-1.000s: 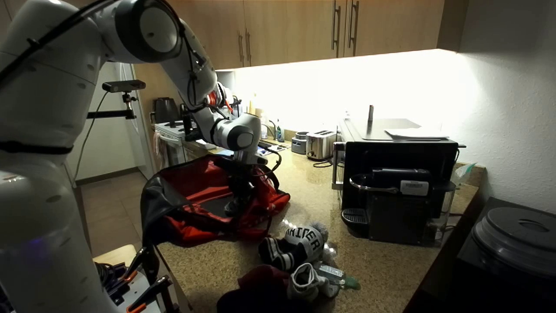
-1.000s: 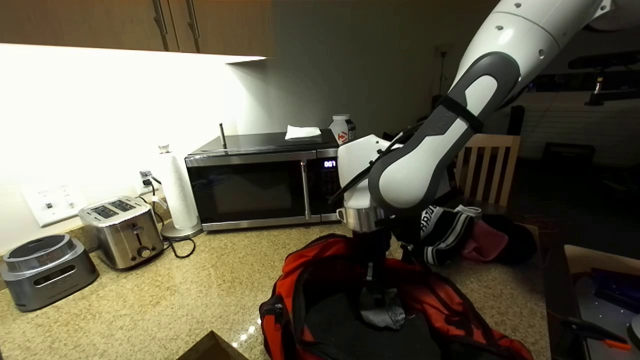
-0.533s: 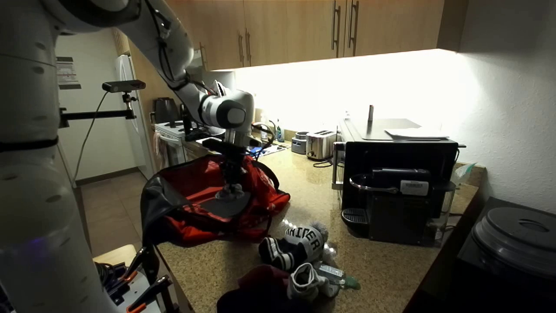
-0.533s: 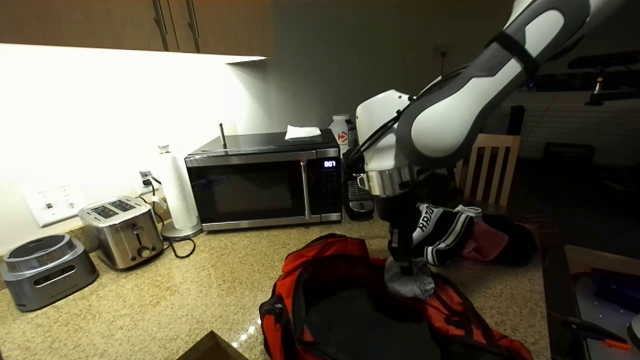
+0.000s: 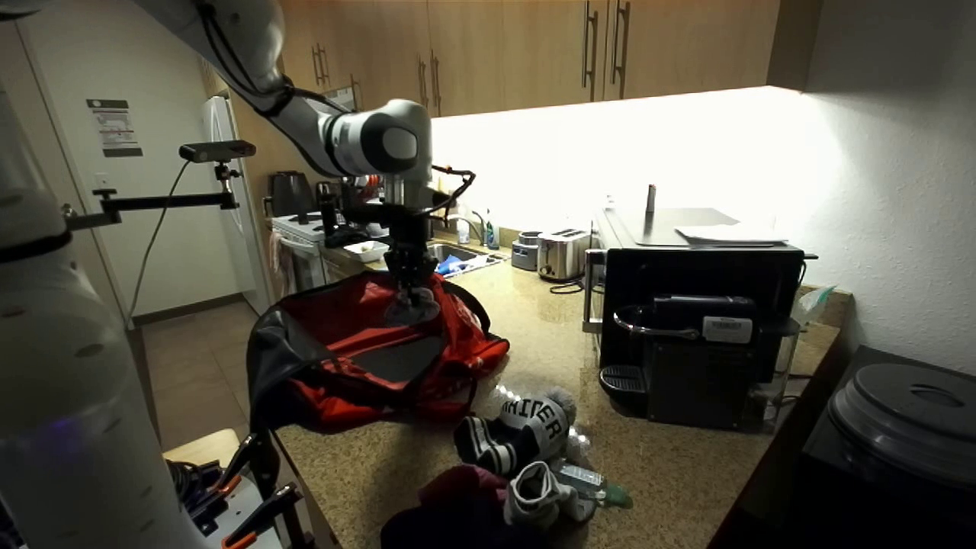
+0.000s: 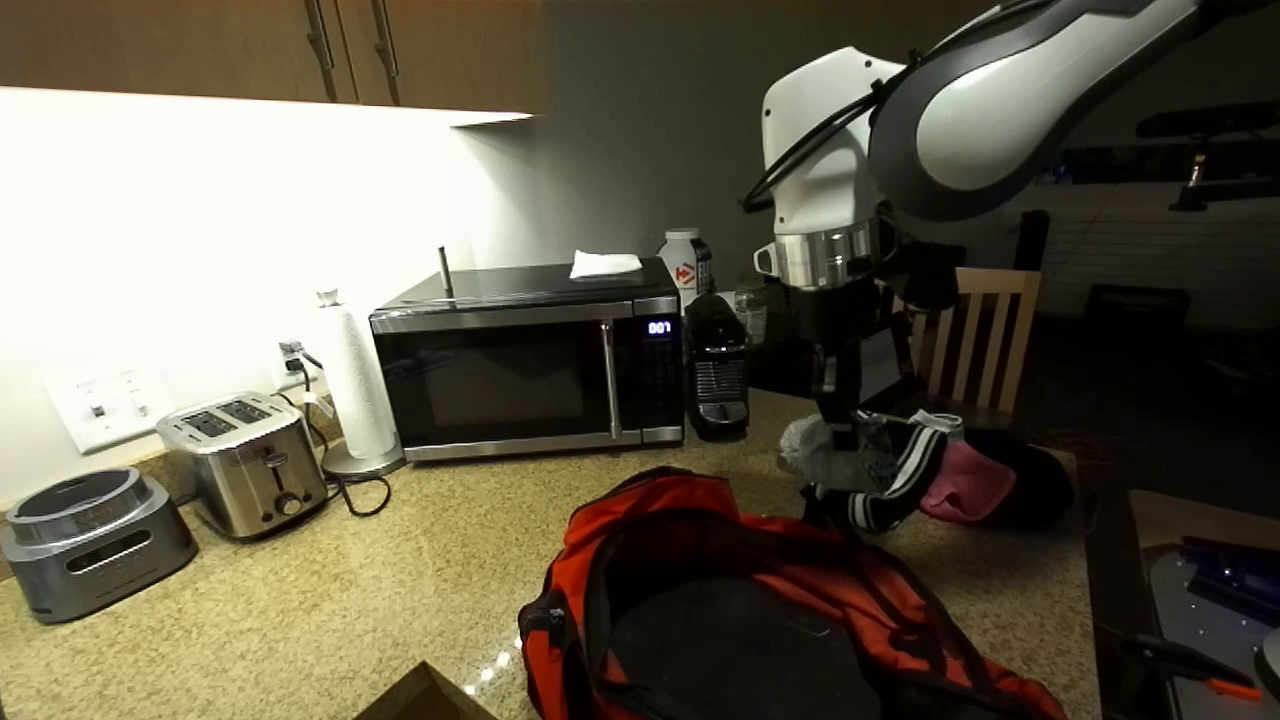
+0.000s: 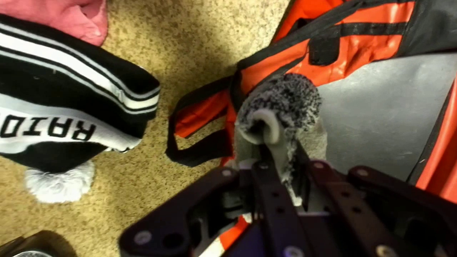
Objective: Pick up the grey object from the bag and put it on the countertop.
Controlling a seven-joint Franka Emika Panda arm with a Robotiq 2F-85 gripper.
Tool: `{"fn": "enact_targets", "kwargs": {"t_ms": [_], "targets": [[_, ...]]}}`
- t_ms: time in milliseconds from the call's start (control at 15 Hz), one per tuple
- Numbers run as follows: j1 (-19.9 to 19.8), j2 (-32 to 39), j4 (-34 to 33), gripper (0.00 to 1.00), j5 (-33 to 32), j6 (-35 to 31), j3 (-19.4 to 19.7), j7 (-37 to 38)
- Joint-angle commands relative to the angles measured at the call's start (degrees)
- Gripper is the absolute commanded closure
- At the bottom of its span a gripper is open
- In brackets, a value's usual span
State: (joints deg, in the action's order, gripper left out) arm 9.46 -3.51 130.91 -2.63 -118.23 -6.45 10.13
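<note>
The grey object [image 5: 412, 308] is a soft, fuzzy grey lump with a pale rolled edge, seen clearly in the wrist view [image 7: 298, 98]. My gripper [image 7: 284, 157] is shut on it, with a dark finger on each side. In an exterior view the gripper [image 6: 843, 432] holds it up, and the grey object [image 6: 868, 465] overlaps the striped hat behind. The open red bag [image 6: 660, 505] with black trim lies below the gripper; it also shows in the wrist view [image 7: 371, 44]. The countertop [image 5: 648, 465] is speckled tan-brown beside the bag.
A black-and-white striped hat [image 5: 534, 427], a pink cloth [image 6: 965, 485], a white shoe-like item [image 5: 530, 492] and a green-ended bottle [image 5: 591, 482] lie beside the bag. A black coffee machine [image 5: 701, 374], microwave [image 6: 510, 385] and toaster [image 6: 245, 465] stand at the back.
My gripper has risen out of the bag with the grey object held in it. In an exterior view it has also shifted towards the hat. The bag has stayed in place.
</note>
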Motion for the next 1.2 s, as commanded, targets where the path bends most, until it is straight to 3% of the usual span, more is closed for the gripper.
{"fn": "enact_targets", "kwargs": {"t_ms": [0,1133], "targets": [[-2.4,-4.8,1.8,0.93,-3.4,1.1,0.4,2.7],[-13.0,-10.1,4.4,0.93,-3.0,-0.7,7.8,7.5]]}}
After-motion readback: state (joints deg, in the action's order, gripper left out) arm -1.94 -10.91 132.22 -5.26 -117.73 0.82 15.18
